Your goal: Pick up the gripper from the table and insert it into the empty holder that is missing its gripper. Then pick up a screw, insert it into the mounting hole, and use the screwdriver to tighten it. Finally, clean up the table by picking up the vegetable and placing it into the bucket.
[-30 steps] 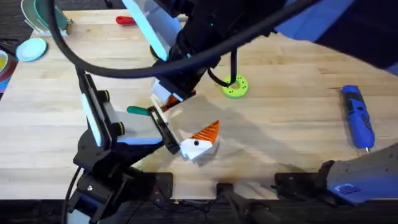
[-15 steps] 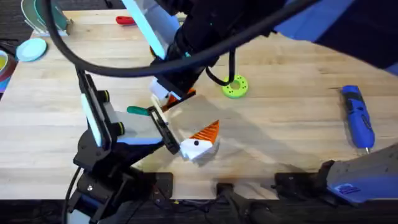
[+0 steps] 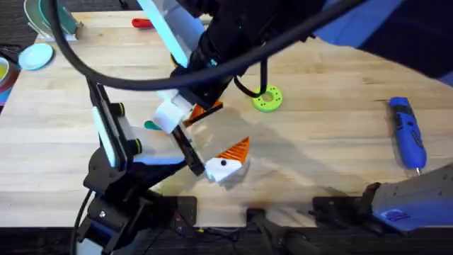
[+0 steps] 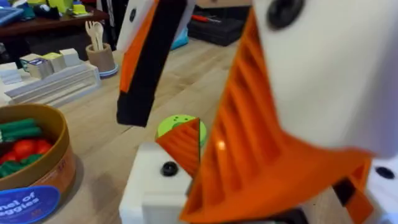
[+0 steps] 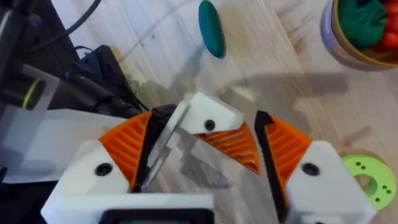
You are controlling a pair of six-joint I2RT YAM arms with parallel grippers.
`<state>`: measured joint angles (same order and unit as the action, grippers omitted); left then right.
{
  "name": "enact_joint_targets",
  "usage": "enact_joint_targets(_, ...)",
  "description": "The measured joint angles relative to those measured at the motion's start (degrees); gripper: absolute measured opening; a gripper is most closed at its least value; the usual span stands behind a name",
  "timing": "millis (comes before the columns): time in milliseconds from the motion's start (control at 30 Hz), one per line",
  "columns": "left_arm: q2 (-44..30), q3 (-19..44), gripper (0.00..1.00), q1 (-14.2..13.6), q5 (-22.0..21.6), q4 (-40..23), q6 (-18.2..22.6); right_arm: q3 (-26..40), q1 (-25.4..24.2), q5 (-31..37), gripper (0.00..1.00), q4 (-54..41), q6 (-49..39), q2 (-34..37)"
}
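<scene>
the table (image 3: 333, 142) is pale wood in jointed strips, smooth with a soft satin sheen. the left gripper (image 3: 225, 164) has matt white plastic finger bases and orange ribbed pads (image 4: 249, 155) of dull plastic with fine ridges. the right gripper (image 5: 205, 146) wears the same white plastic and ribbed orange. at 3 o'clock on the table the screwdriver (image 3: 408, 132) has a glossy blue plastic body. near 12 o'clock the green disc (image 3: 267, 98) looks like matt plastic. the bucket (image 4: 37, 168) seems tan cardboard with a blue printed label. the dark green vegetable (image 5: 212, 28) is smooth, slightly glossy plastic.
</scene>
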<state>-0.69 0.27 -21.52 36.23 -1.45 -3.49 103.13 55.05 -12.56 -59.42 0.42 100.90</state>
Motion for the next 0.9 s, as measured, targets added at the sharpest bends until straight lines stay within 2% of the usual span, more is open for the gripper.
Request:
enact_joint_targets(167,0.0,0.0,0.993,0.0,0.0,0.0,0.0,0.0,-1.3,-0.3,0.937,0.0,0.0,0.0)
enact_joint_targets(367,0.0,0.0,0.992,0.0,0.0,0.0,0.0,0.0,-7.6,-0.4,0.943,0.5,0.0,-2.1)
enact_joint_targets(633,0.0,0.0,0.993,0.0,0.0,0.0,0.0,0.0,-17.5,-0.4,0.945,-2.7,-1.6,-13.8)
enact_joint_targets(900,0.0,0.0,0.992,0.0,0.0,0.0,0.0,0.2,-23.7,-0.4,0.945,-11.2,-5.7,-21.3)
